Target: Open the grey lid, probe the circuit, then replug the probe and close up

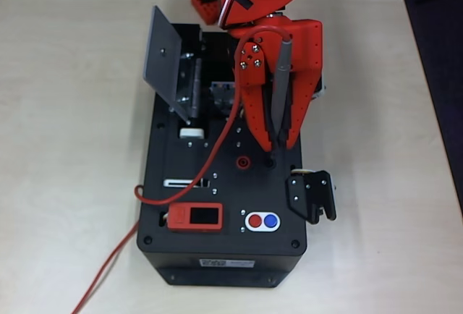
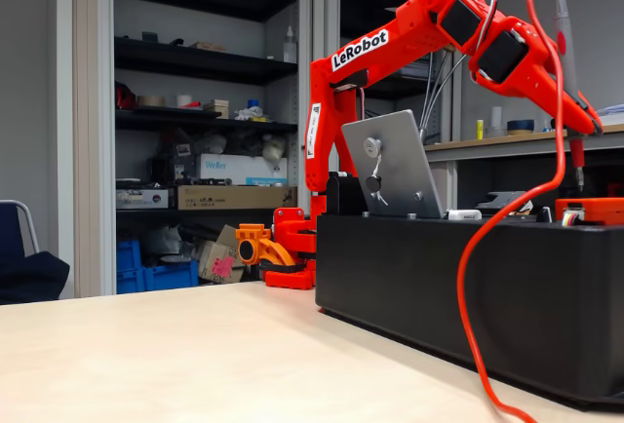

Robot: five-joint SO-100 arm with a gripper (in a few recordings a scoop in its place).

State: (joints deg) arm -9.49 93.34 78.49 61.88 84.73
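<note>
Two fingers (image 1: 278, 140) gripping probe (image 1: 279, 90), lid (image 1: 163, 61) open

Dark shelving (image 2: 195, 62) with boxes behind pale wooden table (image 2: 175, 355); blue chair (image 2: 24, 257) at left.

Red arm reaching fwd, claw (image 1: 273, 140) pointing down, clamped on probe (image 1: 281, 82).

We see a pale wooden table (image 1: 65, 147) carrying a black box (image 1: 217, 256) that sits directly beneath the gripper (image 1: 278, 137). Behind the box, past the gripper's wrist, the arm's red base (image 2: 283, 257) stands on the same tabletop. A thin red cable (image 1: 105, 270) trails across the bare wood, in front of and to the left of the gripper in the overhead view.
</note>
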